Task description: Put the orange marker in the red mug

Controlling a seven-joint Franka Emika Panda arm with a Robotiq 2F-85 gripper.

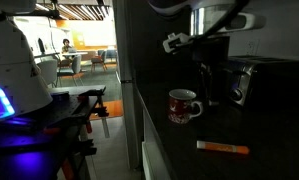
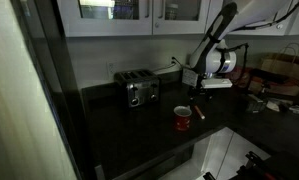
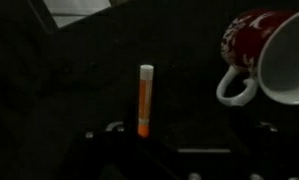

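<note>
**A:** Two task items sit on the dark desk [image 1: 274,165] in an exterior view. The orange marker [image 1: 222,148] lies flat near the front, and the red mug [image 1: 184,105] stands upright behind it, mouth up, ready to receive.

**B:** The end effector [image 1: 213,88] hangs above, between the mug and a dark toaster [image 1: 251,82]. It carries nothing. Spread or closed? Spread, I can tell.

**A:** In an exterior view the toaster [image 2: 141,92] stands well apart from the mug [image 2: 182,118]. It's no obstacle, I'd say.

**B:** In the wrist view the marker [image 3: 145,100] runs straight away from the camera, pale end far. It looks lined up for a pick.

**A:** The mug [image 3: 269,55] sits off to the right with its handle turned toward the marker. I'd mind that handle on the carry.
</note>
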